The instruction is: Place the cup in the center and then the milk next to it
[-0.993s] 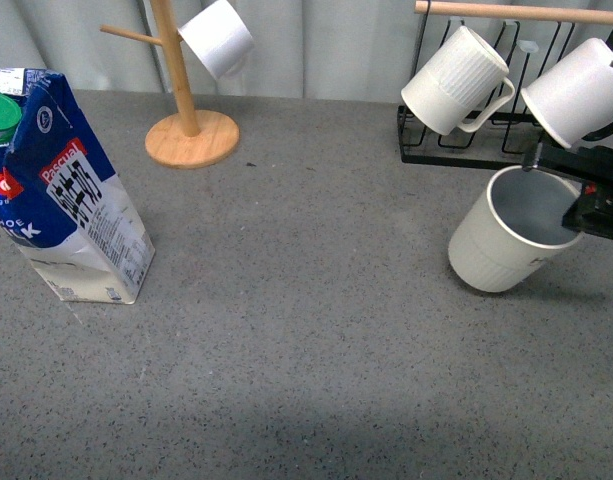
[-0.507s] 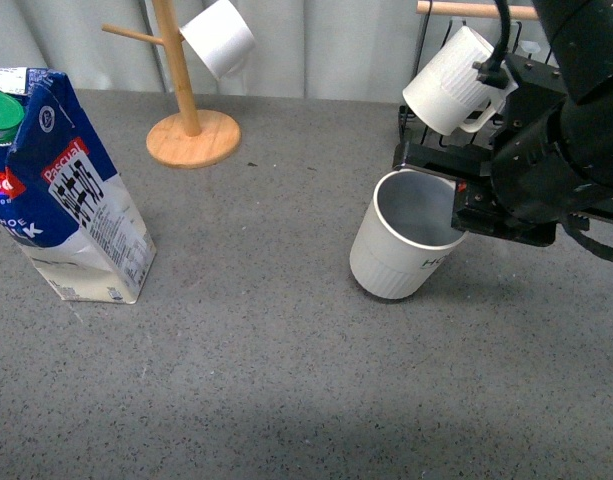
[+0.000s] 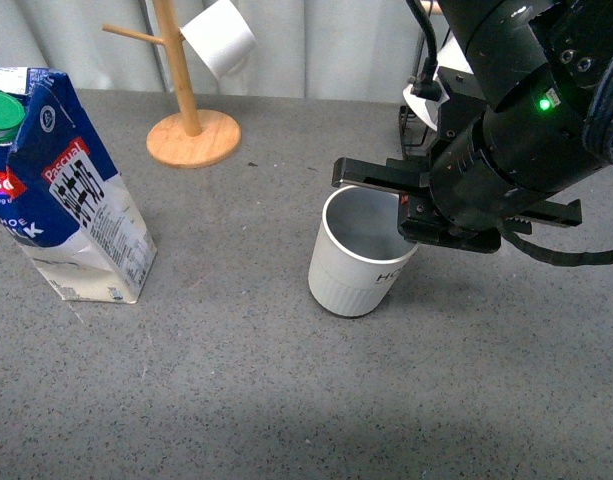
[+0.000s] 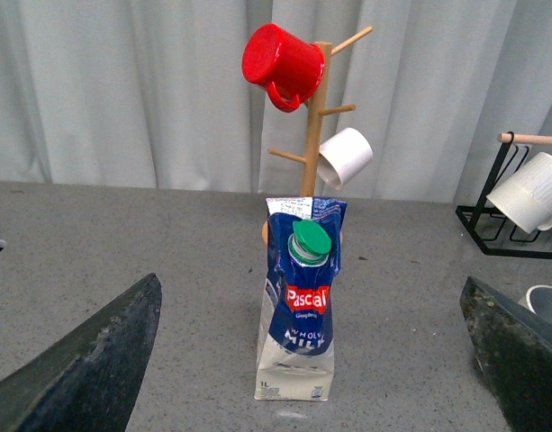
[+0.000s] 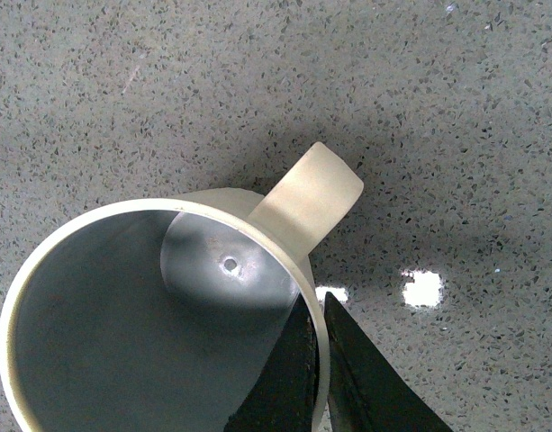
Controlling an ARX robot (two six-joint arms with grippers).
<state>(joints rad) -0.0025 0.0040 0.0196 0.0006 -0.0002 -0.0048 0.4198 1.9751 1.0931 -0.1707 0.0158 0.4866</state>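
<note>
The cup (image 3: 348, 278) is off-white with a grey-blue inside and part of its black lettering showing. It hangs tilted, low over the grey table near the middle. My right gripper (image 3: 410, 218) is shut on its rim. In the right wrist view the two fingers (image 5: 319, 360) pinch the cup's wall (image 5: 122, 342) beside the handle (image 5: 308, 193). The milk (image 3: 71, 190), a blue and white carton with a green cap, stands at the left. It also shows in the left wrist view (image 4: 298, 315), well ahead of my left gripper (image 4: 309, 281), which is open and empty.
A wooden mug tree (image 3: 190, 130) with a plain white mug (image 3: 218, 38) stands at the back left; the left wrist view also shows a red mug (image 4: 280, 63) on it. A black rack (image 4: 492, 225) with a ribbed white mug (image 4: 528, 193) stands at the back right.
My right gripper has carried the cup leftward from the right edge near the rack to the middle of the table and lower. The milk has not moved.
</note>
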